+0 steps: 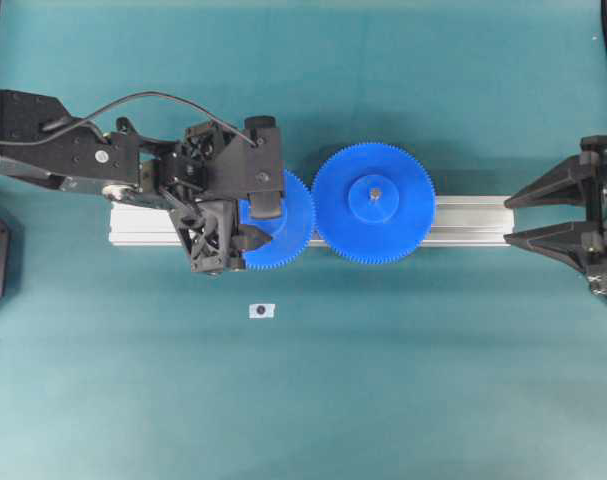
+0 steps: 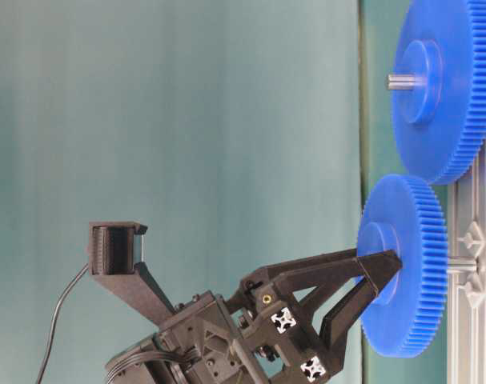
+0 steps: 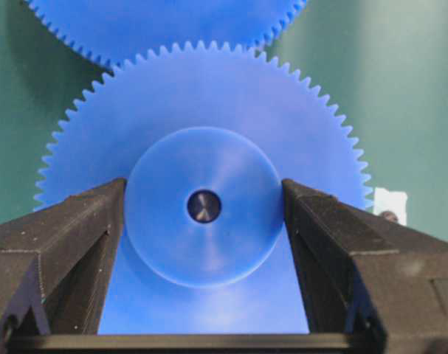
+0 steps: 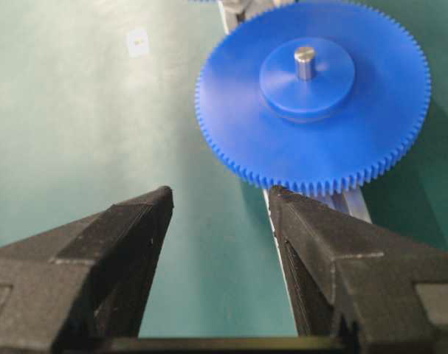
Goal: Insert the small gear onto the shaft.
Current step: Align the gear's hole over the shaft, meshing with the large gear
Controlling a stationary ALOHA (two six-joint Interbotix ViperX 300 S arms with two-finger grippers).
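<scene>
The small gear lies flat over the left part of the rail, and its teeth meet the wider gear's. In the left wrist view the grey end of the shaft shows inside the centre hole of the small gear. From table level, the shaft runs from the small gear to the rail. My left gripper is shut on the gear's raised hub, with a fingertip touching each side. My right gripper stands open and holds nothing, at the rail's right end.
The wider blue gear sits on the silver rail with its own pin standing up. A small white square with a dark dot lies on the green table in front of the rail.
</scene>
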